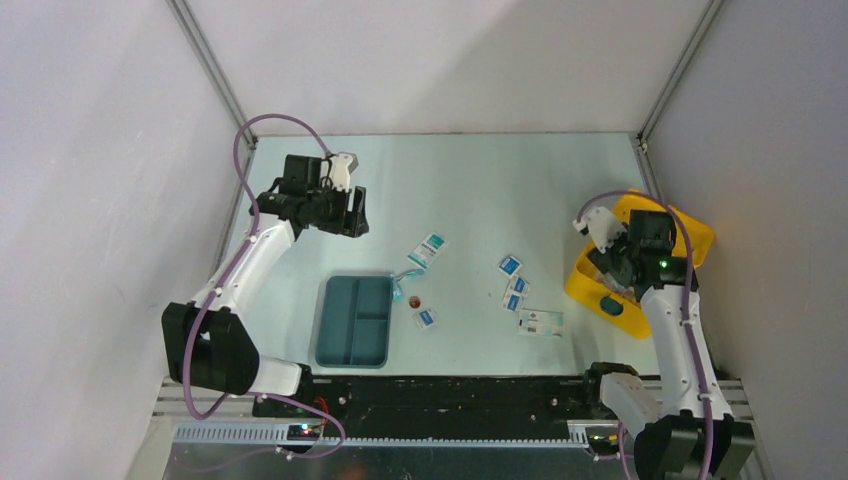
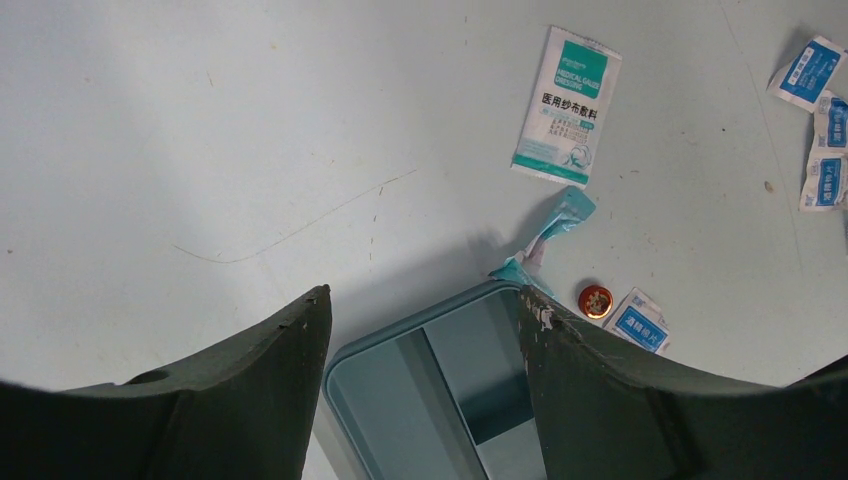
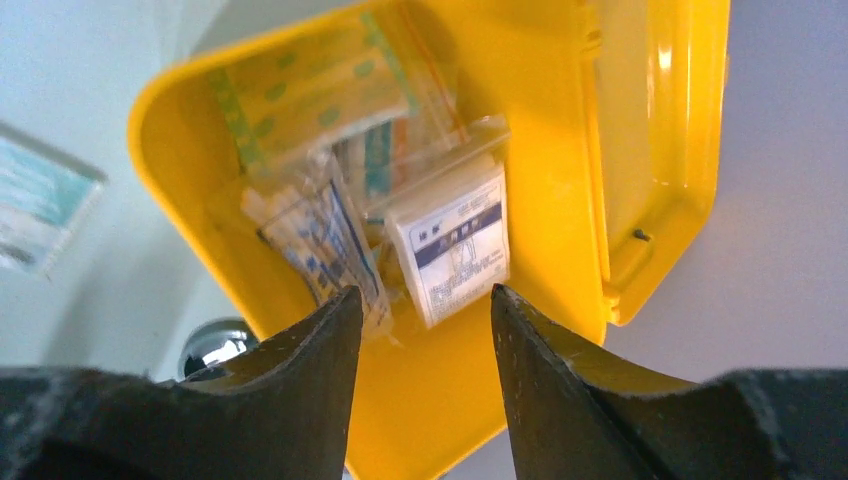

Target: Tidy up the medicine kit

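On the far left, my left gripper (image 2: 422,292) hangs above the table (image 1: 480,180) with its fingers spread wide and nothing between them. Just below it in the wrist view lies the flat teal divided tray (image 1: 353,320), near the front edge of the table. To the tray's right lie a crumpled teal wrapper (image 2: 555,225), a small round orange cap (image 2: 596,300) and a green-and-white gauze packet (image 2: 567,105), then a scatter of small blue-and-white packets (image 1: 511,265) toward the middle. At the right edge, against the side wall, the medicine kit (image 1: 700,240) stands with its lid open, clear bags of plasters (image 3: 300,90) and a white-labelled packet (image 3: 455,240) lying inside. My right gripper (image 3: 422,290) hovers directly over it, fingers parted and gripping nothing.
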`<state>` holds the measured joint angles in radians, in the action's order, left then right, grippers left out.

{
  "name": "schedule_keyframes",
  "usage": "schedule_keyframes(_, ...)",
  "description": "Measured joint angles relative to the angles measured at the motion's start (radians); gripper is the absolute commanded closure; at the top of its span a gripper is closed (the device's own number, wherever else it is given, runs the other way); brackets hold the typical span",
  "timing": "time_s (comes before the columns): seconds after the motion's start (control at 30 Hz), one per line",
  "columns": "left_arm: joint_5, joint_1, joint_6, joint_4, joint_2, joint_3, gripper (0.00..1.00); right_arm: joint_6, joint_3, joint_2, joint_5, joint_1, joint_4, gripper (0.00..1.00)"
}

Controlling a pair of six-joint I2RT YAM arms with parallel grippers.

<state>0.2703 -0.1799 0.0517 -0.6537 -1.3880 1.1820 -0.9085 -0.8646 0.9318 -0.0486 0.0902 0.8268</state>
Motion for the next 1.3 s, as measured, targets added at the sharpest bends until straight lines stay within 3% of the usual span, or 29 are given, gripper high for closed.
schedule_keyframes(0.27, -0.018, 0.0, 0.014, -0.007, -0.001, -0.003, 0.28, 0.293, -0.088, 0.14, 0.081, 0.002, -0.058, 0.48)
schedule_keyframes(0.57, -0.1, 0.002, 0.128, -0.087, 0.012, -0.142, 0.43, 0.543, -0.176, 0.161, 0.186, -0.071, -0.1, 0.5)
schedule_keyframes(0.77, -0.098, -0.008, 0.12, -0.161, -0.016, -0.225, 0.46, 0.587, -0.178, 0.165, 0.17, -0.265, -0.111, 0.5)
schedule_keyframes(1.17, -0.058, -0.101, 0.048, -0.172, -0.175, -0.224, 0.5, 0.594, -0.178, 0.17, 0.14, -0.274, -0.114, 0.5)
schedule_keyframes(1.3, -0.077, -0.141, 0.026, -0.175, -0.228, -0.213, 0.59, 0.594, -0.178, 0.17, 0.139, -0.274, -0.114, 0.5)
